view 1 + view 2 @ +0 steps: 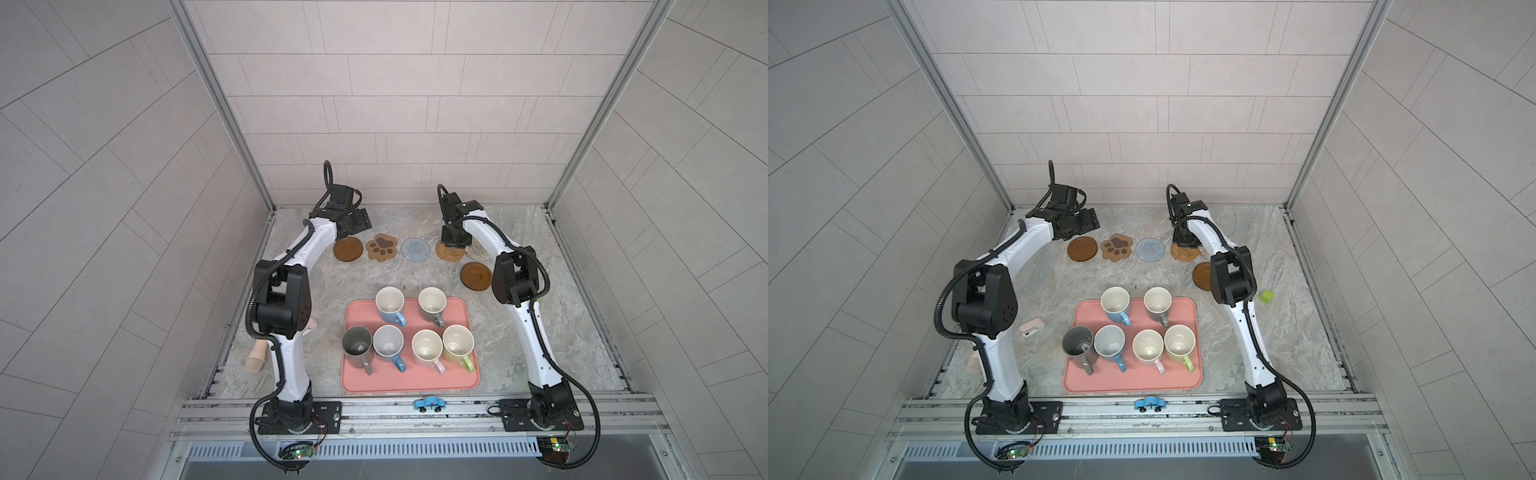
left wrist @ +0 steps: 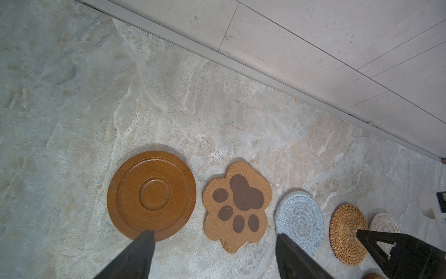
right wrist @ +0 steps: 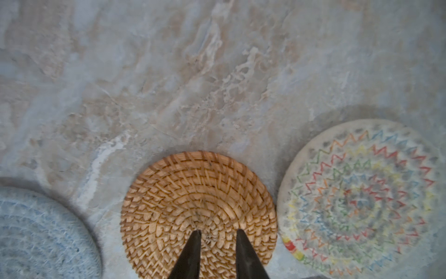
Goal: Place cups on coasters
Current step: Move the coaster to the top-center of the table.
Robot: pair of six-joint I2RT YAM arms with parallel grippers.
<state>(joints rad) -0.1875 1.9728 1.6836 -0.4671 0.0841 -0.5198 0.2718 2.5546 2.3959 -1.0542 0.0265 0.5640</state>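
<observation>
Cups stand upright, handles toward the front rail; left tool spread, right tool barely parted.

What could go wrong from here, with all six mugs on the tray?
1. The dark grey mug and the blue mug beside it sit rim to rim at the pink tray's edge; gripping one may tip the other.
2. The rattan coaster nearly touches the patterned coaster; the right gripper, poised over it, could nudge it out of line.
</observation>
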